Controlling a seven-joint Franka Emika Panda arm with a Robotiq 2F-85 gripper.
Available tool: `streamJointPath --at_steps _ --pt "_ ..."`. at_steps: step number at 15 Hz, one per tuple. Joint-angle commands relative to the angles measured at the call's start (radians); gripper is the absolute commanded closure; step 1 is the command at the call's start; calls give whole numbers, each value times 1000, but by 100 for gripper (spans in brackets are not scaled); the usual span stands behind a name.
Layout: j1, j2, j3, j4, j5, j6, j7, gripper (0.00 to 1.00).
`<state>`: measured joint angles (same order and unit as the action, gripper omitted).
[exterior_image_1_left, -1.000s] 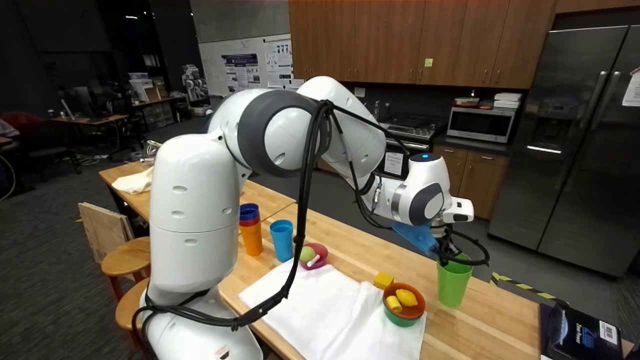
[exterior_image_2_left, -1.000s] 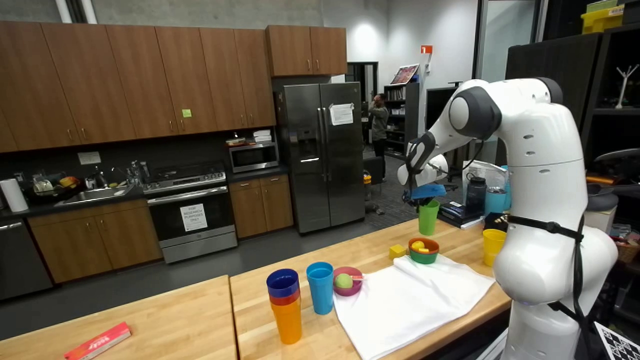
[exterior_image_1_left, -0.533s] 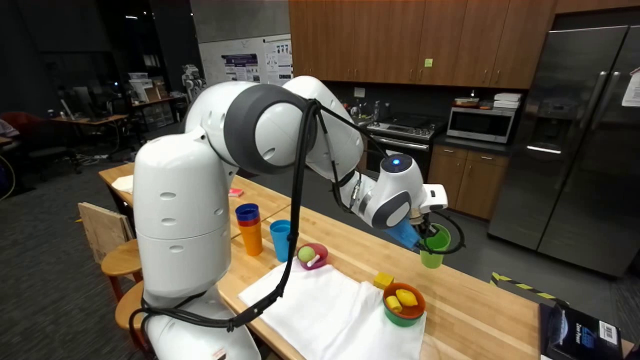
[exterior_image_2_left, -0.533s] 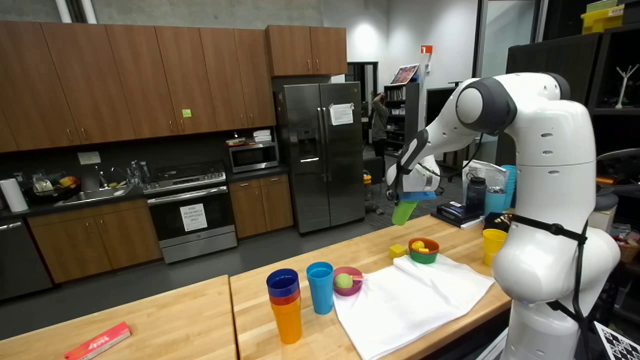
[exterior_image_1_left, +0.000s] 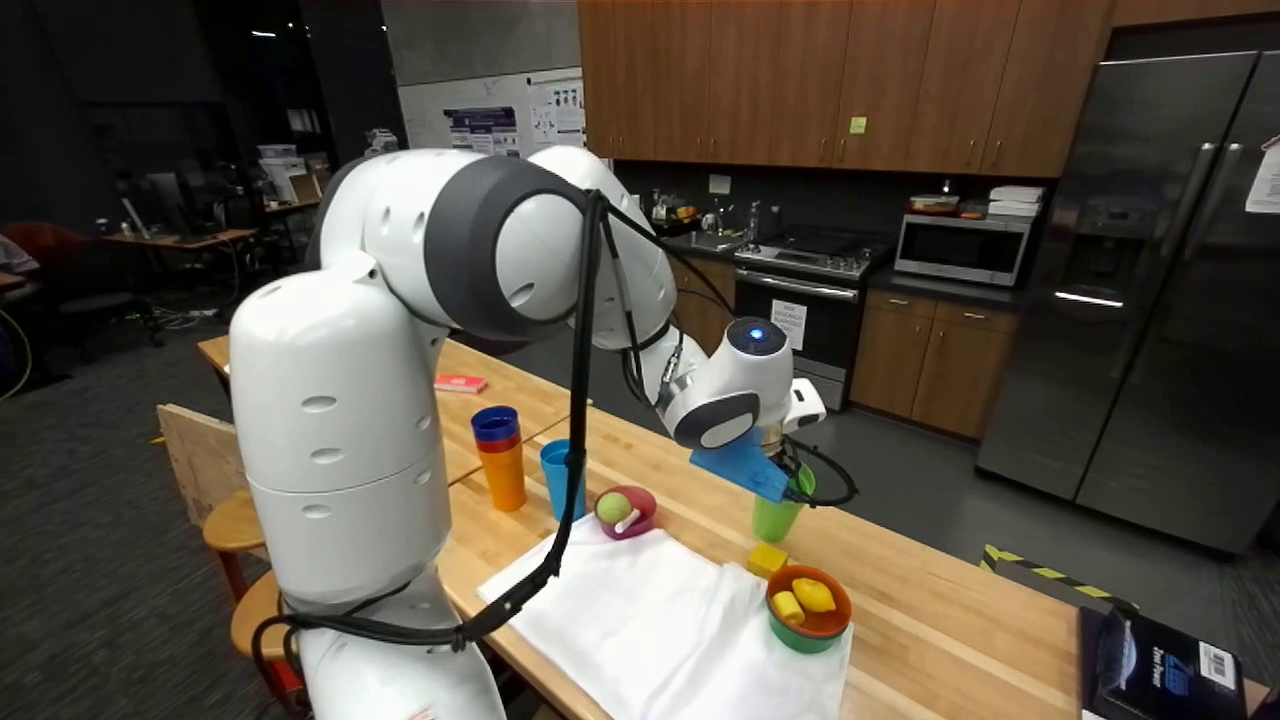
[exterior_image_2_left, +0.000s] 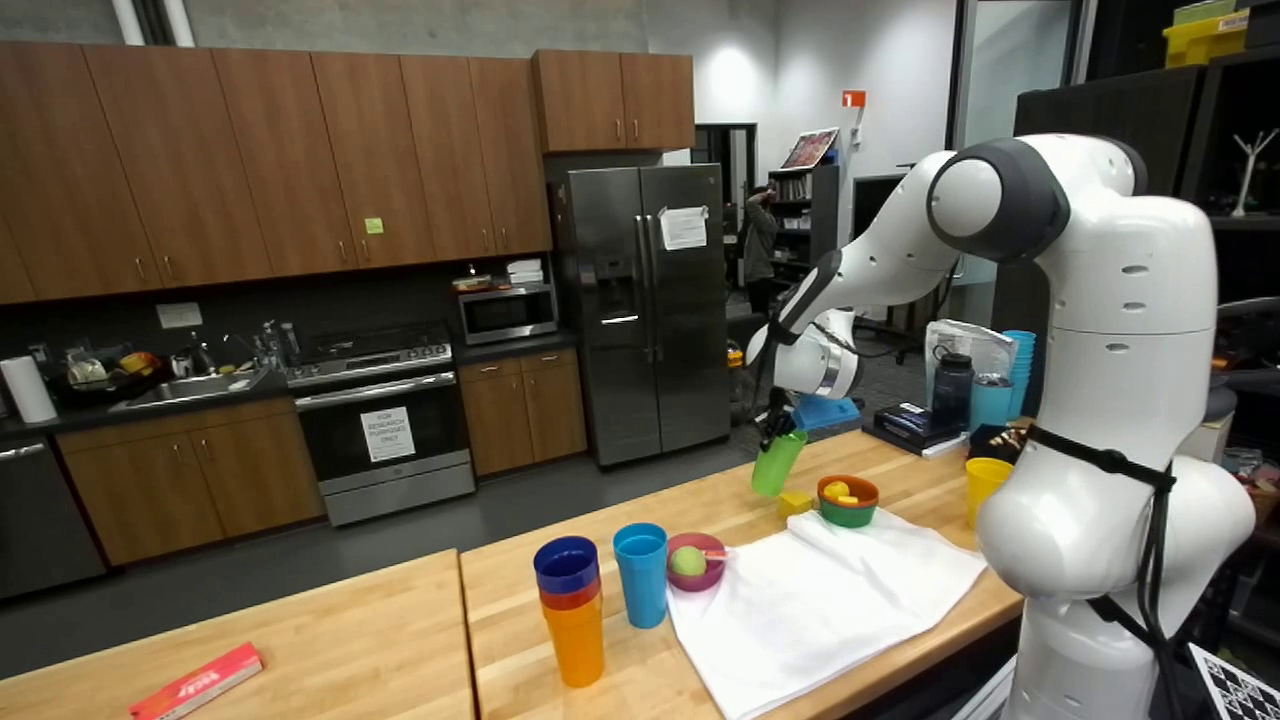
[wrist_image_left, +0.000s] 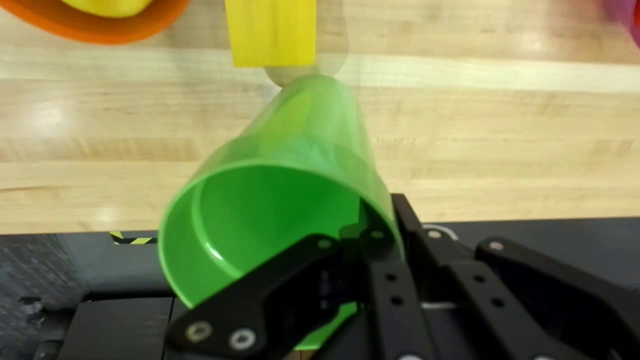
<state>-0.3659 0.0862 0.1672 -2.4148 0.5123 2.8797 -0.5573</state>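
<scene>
A green cup (wrist_image_left: 312, 120) is in my gripper (wrist_image_left: 387, 215), which is shut on its rim with one finger inside the cup and one outside. In both exterior views the cup (exterior_image_1_left: 775, 517) (exterior_image_2_left: 777, 465) hangs tilted beside the yellow block (exterior_image_1_left: 767, 560), near the table's far edge. I cannot tell whether its base touches the table. In the wrist view the cup's base is close to the yellow block (wrist_image_left: 274, 32). The orange-and-green bowl (exterior_image_2_left: 848, 513) stands by the block and holds yellow pieces. The cup looks empty in the wrist view, though fingers hide part of its inside.
A white cloth (exterior_image_1_left: 660, 620) lies on the wooden table. A magenta bowl (exterior_image_2_left: 708, 577) holds a green ball and a pale stick. A blue cup (exterior_image_2_left: 640, 580) and stacked cups (exterior_image_2_left: 575, 640) stand beyond it. A yellow cup (exterior_image_2_left: 985, 490) stands near the arm's base. A black box (exterior_image_1_left: 1165, 665) lies at one end.
The green cup was upright in my gripper, then was tilted. It has moved along the table toward the blue cup and is now beside the yellow block.
</scene>
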Motion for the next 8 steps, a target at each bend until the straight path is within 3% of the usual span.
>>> streamJointPath --at_steps 1,8 --pt "-15 -65 -7 -82 -10 -38 -86 98" --pt "-2 -118 0 -184 -6 -22 -188 98"
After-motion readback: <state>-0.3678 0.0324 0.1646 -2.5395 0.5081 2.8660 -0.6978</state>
